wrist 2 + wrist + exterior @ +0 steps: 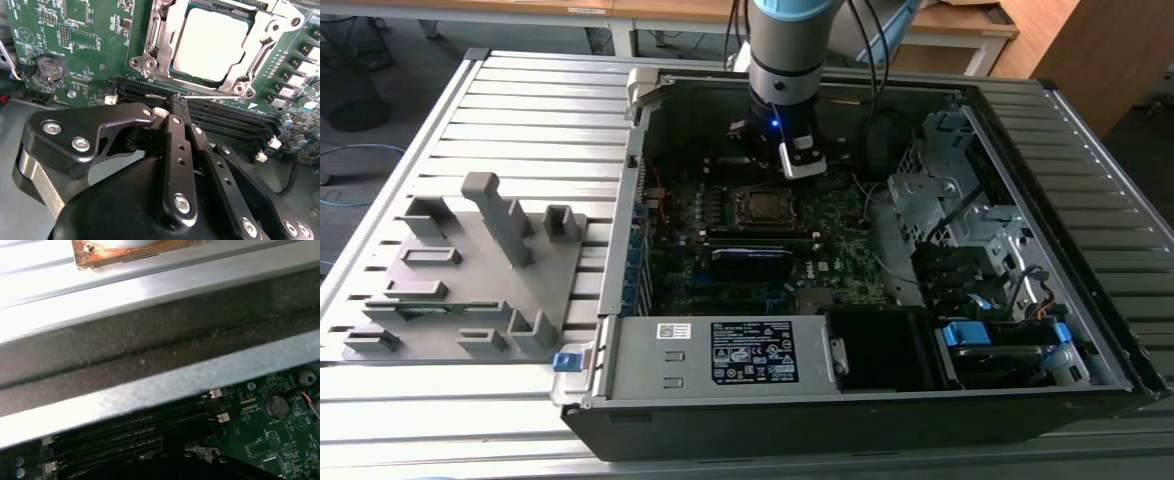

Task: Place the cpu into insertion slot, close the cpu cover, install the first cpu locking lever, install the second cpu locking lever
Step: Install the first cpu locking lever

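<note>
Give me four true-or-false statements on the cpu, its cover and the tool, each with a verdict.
1. The cpu sits in the insertion slot. True.
2. The cpu cover stands raised off the cpu. False: it lies flat, framing the cpu.
3. The tool hangs over the slatted table. False: it hangs inside the computer case, over the motherboard near the slot.
4. A round coin battery sits on the motherboard. True.

chip (210, 45): smooth matt grey metal, upper right | cover frame (152, 35): bright bare metal | circuit board (100, 65): glossy green | table (520, 120): ribbed dull metal
</note>
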### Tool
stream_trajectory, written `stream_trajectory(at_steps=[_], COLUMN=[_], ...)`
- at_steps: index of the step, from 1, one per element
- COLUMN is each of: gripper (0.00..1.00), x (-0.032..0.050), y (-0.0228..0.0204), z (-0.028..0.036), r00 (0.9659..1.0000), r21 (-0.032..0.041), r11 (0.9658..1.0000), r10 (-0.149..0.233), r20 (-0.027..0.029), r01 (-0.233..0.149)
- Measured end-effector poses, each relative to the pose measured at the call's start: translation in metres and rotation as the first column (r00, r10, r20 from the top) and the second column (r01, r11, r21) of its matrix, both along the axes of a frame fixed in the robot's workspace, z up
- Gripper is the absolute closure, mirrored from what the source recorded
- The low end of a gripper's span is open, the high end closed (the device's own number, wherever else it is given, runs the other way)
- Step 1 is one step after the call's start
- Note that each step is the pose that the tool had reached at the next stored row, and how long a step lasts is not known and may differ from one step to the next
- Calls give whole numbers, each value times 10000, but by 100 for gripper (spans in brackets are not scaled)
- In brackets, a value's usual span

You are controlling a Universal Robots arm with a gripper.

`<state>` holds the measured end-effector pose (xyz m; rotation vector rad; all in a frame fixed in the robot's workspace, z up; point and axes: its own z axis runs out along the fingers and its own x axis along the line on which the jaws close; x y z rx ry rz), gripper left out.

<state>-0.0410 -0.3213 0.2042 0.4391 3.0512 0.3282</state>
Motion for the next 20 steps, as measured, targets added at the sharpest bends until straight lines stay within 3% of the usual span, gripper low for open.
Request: stream_trajectory(at_steps=[3, 16, 20], gripper=[89, 89, 89], x=[1, 0, 0], y=[18, 16, 16], z=[-2, -30, -44], r00=[10000, 9995, 9991], r21=[2, -5, -48], r11=[10000, 9995, 9991], r10=[-14, -304, -426], r20=[0, 1, 8], r01=[14, 304, 426])
